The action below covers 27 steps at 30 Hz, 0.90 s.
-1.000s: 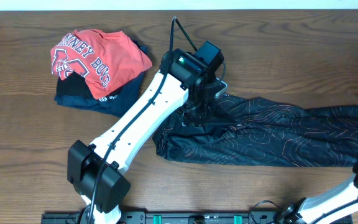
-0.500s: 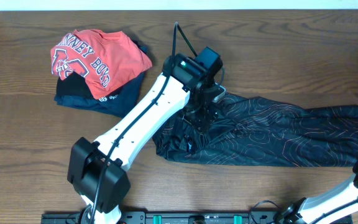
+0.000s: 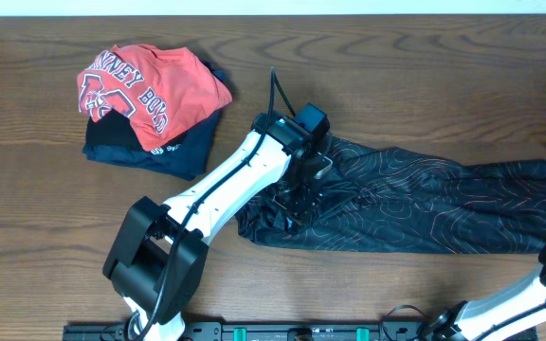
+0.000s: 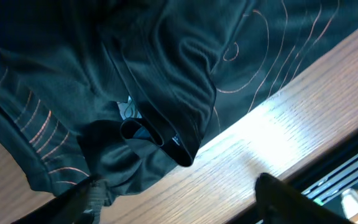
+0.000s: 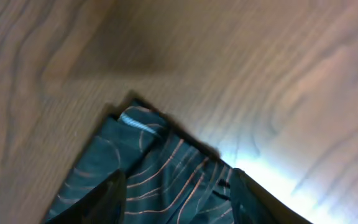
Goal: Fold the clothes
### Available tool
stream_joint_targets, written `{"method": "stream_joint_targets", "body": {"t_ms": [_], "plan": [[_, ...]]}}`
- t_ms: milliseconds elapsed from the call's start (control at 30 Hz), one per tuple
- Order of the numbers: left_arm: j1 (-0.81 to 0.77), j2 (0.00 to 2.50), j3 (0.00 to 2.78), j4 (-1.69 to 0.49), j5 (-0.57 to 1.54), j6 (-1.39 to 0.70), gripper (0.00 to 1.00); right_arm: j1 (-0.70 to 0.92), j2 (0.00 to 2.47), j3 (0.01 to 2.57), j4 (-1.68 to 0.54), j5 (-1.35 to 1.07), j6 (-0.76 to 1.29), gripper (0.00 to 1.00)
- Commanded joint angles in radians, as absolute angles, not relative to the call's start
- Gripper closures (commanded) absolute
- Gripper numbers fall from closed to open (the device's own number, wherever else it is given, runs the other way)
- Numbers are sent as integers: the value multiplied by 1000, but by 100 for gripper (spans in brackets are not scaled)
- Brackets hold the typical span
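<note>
Running left to right, black jersey (image 3: 425, 204)

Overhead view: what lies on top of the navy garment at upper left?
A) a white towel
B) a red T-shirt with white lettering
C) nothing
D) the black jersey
B: the red T-shirt with white lettering rests on the navy garment; the black jersey lies apart, to the right.
</note>
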State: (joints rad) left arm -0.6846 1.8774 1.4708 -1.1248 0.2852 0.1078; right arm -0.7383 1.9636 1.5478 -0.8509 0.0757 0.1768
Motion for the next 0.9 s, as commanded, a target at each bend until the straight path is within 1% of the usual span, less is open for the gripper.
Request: {"method": "stream_joint_targets", "body": {"t_ms": [0,100,233,300,500,667,800,867], "plan": [[-678,1853,1484,-1135,287,102,17,-767,2024,1527,-851,-38,-14,42],[-662,1829,1507,-1154,287,99,17,-789,2065,1527,-862,-79,-97,34],[-635,1770,1546,-1172,287,99,16,-831,2089,1527,-869,-105,-154,33],[-616,1727,1554,-1166,287,100,12,-860,2093,1527,-870,-107,-168,30],[-554,1604,1555,-1138,287,100,9,-931,2134,1525,-919,-218,-250,27],[-524,1565,1555,-1117,287,100,8,-945,2182,1499,-941,-335,-321,25],[-517,1565,1555,-1112,284,100,8,-941,2206,1482,-947,-371,-347,27],[-517,1565,1555,-1108,279,100,8,-941,2207,1482,-947,-371,-347,37]]}}
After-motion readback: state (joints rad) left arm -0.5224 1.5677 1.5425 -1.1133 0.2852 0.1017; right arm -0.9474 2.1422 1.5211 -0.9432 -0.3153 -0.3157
